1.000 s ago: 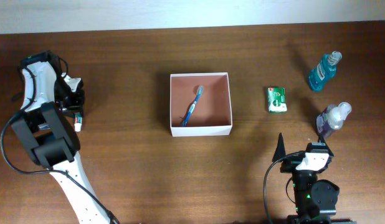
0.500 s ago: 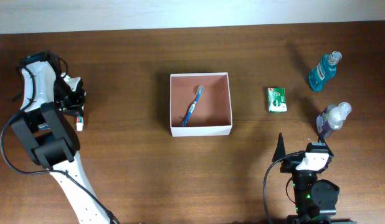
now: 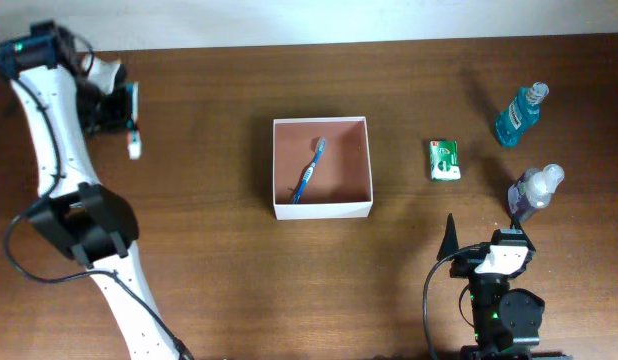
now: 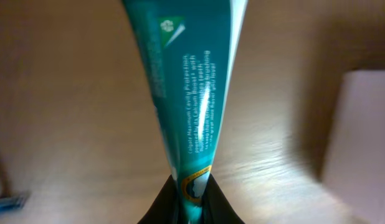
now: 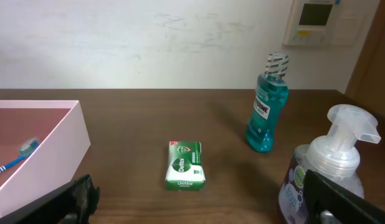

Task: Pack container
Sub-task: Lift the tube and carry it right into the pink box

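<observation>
Left gripper: jaws closed narrow around the middle of a teal toothpaste tube, which extends straight ahead of the fingers over the brown table. Whether the tube's white cap end touches the table cannot be determined. In the overhead view this gripper sits at the far edge of the table, and the container lies well apart from it, off toward the table's middle. In the left wrist view the container shows only as a blurred pale block at the right edge of the frame. A blue toothbrush lies diagonally on the container's reddish-brown floor. Right gripper: jaws spread wide, holding nothing, low at the near edge of the table. Ahead of it and between the fingers' line lies a green soap packet, flat on the table. The container stands ahead to its left, the toothbrush head visible inside. A blue mouthwash bottle stands upright farther ahead to the right. A clear pump bottle stands just beside the right finger.
</observation>
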Robot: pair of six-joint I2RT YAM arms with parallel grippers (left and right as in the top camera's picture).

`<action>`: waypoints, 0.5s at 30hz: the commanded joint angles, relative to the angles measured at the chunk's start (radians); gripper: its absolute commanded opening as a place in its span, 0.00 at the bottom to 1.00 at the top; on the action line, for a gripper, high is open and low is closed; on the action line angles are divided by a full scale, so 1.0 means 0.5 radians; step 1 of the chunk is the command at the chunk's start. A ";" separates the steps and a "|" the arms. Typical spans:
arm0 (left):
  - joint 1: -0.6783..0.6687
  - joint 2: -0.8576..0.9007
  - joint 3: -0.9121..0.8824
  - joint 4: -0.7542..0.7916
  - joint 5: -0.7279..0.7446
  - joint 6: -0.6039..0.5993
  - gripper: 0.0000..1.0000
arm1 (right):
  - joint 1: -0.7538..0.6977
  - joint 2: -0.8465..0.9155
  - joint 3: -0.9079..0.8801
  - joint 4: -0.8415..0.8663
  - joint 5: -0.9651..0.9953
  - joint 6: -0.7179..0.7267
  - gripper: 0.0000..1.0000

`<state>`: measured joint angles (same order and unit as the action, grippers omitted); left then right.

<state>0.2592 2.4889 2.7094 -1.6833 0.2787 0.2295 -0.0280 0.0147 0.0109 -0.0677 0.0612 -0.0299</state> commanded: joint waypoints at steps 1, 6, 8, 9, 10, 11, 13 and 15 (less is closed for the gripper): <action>-0.180 -0.130 0.156 -0.009 0.198 -0.053 0.08 | 0.017 -0.014 -0.011 -0.014 0.003 0.001 0.98; -0.445 -0.234 0.204 -0.009 0.208 -0.078 0.08 | 0.017 -0.014 -0.011 -0.014 0.003 0.001 0.98; -0.568 -0.258 0.204 -0.010 0.207 -0.077 0.07 | 0.017 -0.014 -0.011 -0.014 0.003 0.001 0.98; -0.634 -0.267 0.204 -0.010 0.207 -0.077 0.08 | 0.017 -0.014 -0.011 -0.014 0.003 0.001 0.98; -0.693 -0.267 0.204 -0.010 0.207 -0.078 0.08 | 0.017 -0.014 -0.011 -0.014 0.003 0.001 0.98; -0.765 -0.267 0.204 -0.010 0.207 -0.078 0.07 | 0.017 -0.014 -0.011 -0.014 0.003 0.001 0.98; -0.890 -0.267 0.204 -0.010 0.204 -0.077 0.08 | 0.017 -0.014 -0.011 -0.014 0.003 0.001 0.98; -1.016 -0.266 0.200 -0.009 0.153 -0.077 0.09 | 0.017 -0.014 -0.011 -0.014 0.003 0.001 0.98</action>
<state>-0.1852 2.3898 2.7941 -1.6840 0.3557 0.2005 -0.0277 0.0147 0.0109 -0.0673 0.0612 -0.0303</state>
